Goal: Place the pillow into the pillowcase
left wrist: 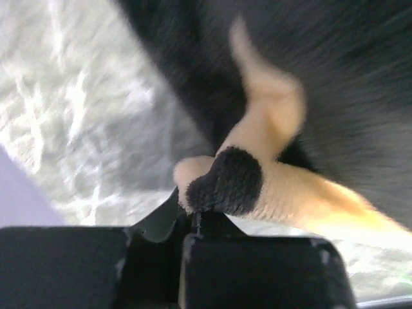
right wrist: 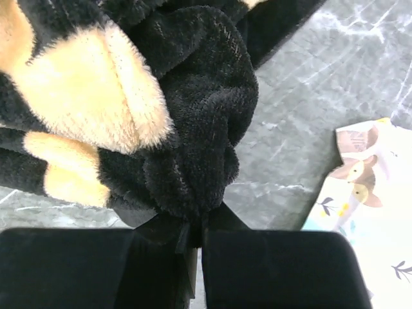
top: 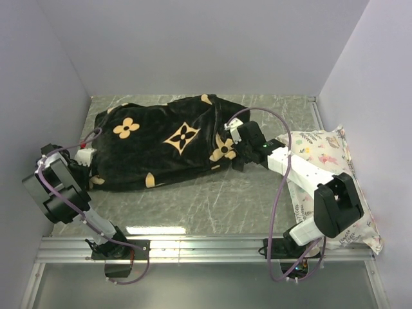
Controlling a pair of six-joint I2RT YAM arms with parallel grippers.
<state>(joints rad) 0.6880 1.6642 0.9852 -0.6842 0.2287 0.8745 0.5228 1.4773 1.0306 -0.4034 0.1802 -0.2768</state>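
Black plush fabric with tan flower and diamond-star motifs fills the middle of my overhead view: the pillowcase [top: 164, 145], lying across the grey marbled table [top: 212, 199] in a rumpled mound. The case looks empty, and the pillow is still outside it, at the table's right edge.

My left gripper [left wrist: 193, 219] is closed tight on a small tuft at the case's left end. My right gripper [right wrist: 193, 225] is clamped on a thick bunch of plush at the right end.

Risks, as I judge them:
- Both holds are small pinches of slippery pile, so a firm pull could let the fabric slide free.
- I cannot tell which end is the opening, and lifting that end could let the contents slip back out.
- The deer-print pillow [top: 322, 151] lies beneath my right arm at the table's right edge, and a sweep of that arm could drag it.
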